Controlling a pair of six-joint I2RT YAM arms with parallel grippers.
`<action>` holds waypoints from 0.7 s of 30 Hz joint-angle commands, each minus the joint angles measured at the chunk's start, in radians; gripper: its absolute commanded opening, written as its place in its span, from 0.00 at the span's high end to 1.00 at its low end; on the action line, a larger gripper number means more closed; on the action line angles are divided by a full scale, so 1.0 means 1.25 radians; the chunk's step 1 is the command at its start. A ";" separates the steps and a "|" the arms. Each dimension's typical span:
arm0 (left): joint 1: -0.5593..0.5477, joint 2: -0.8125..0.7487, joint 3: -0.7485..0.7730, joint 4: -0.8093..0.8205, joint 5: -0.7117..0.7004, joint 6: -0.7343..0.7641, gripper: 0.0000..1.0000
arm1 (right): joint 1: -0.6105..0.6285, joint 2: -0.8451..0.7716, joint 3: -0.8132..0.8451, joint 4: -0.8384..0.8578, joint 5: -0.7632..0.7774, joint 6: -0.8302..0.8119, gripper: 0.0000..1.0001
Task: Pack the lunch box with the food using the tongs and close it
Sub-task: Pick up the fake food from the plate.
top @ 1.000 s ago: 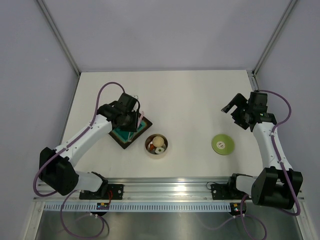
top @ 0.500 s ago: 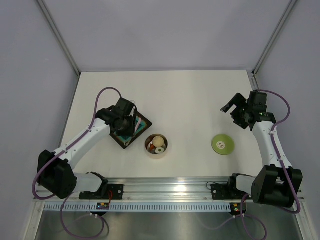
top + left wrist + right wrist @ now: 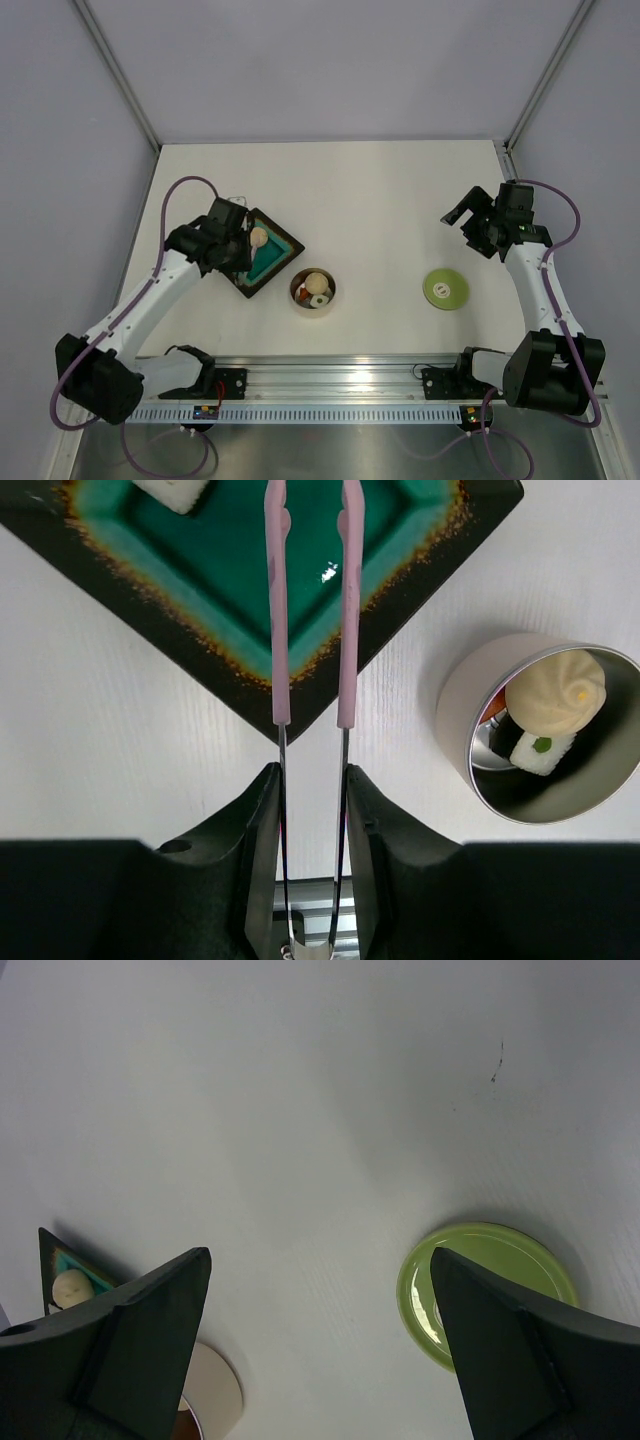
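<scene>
Two arms work a white bench [image 3: 380, 190], their bases bolted side by side at its near edge. The left arm [image 3: 150, 295] reaches out over the bench's left half. The left gripper [image 3: 311, 780] is pressed in on the tongs [image 3: 279, 610], with one finger [image 3: 250, 830] against each thin metal shank. The right arm [image 3: 545, 290] stands raised over the right side. The right gripper [image 3: 318, 1260] is spread wide, holds nothing, and hangs above bare bench beyond the lid.

The tray [image 3: 272, 255], square and dark with a teal floor, sits at an angle left of centre, one corner pointing at the left gripper. The pink tongs run from that gripper over the corner and across the teal, their two arms nearly parallel with a narrow gap between. Their tips pass out of the left wrist view, and whether they pinch anything cannot be told.

The lunch box [image 3: 462, 695], round and steel, stands open just right of the tray, near its edge but not touching. The lime-green lid [image 3: 445, 289] lies flat on the bench well to the right of the lunch box, closer to the right arm.

Inside the lunch box a beige bun [image 3: 556, 688] rests on top, with a white cube [image 3: 541, 750] bearing a green mark against it. A red-orange bit [image 3: 492, 712] shows partly hidden at the wall. A beige ball [image 3: 258, 237] lies on the far part of the tray, just beside the tongs.
</scene>
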 commanded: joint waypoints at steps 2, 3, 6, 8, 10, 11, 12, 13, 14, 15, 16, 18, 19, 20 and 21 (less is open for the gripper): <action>0.046 -0.078 0.041 -0.043 -0.039 -0.001 0.84 | -0.002 0.003 0.022 0.025 -0.013 -0.002 0.00; 0.068 -0.083 0.042 -0.048 -0.039 0.004 0.84 | -0.002 0.006 0.021 0.030 -0.016 0.000 0.00; 0.125 -0.075 0.026 -0.054 -0.057 0.005 0.83 | -0.002 0.009 0.027 0.039 -0.024 0.002 0.01; 0.156 -0.044 0.013 -0.057 -0.048 -0.002 0.84 | -0.002 0.010 0.032 0.047 -0.028 0.008 0.00; 0.170 -0.028 0.009 -0.062 -0.059 -0.008 0.85 | -0.002 0.009 0.032 0.050 -0.033 0.011 0.01; 0.169 -0.023 0.009 -0.062 -0.058 -0.010 0.85 | -0.002 0.007 0.029 0.052 -0.033 0.014 0.01; 0.170 -0.023 0.009 -0.062 -0.057 -0.008 0.85 | -0.002 0.003 0.027 0.055 -0.035 0.016 0.00; 0.169 -0.024 0.009 -0.058 -0.047 -0.002 0.84 | -0.002 0.003 0.024 0.055 -0.033 0.012 0.01; 0.170 -0.027 0.005 -0.057 -0.044 0.000 0.83 | -0.002 0.002 0.021 0.053 -0.033 0.011 0.01; 0.169 -0.027 0.001 -0.057 -0.044 0.004 0.82 | -0.002 0.001 0.021 0.052 -0.035 0.010 0.00; 0.169 -0.024 -0.001 -0.053 -0.045 0.009 0.78 | -0.002 0.001 0.018 0.051 -0.033 0.010 0.01; 0.170 -0.010 -0.007 -0.048 -0.037 0.017 0.77 | -0.002 0.002 0.013 0.057 -0.037 0.008 0.01; 0.170 -0.003 -0.010 -0.043 -0.032 0.021 0.76 | -0.002 0.003 0.012 0.058 -0.037 0.008 0.01; 0.169 0.003 -0.013 -0.040 -0.032 0.021 0.76 | -0.002 0.004 0.011 0.058 -0.040 0.008 0.01; 0.170 0.009 -0.021 -0.037 -0.032 0.026 0.76 | -0.002 0.006 0.011 0.057 -0.041 0.008 0.01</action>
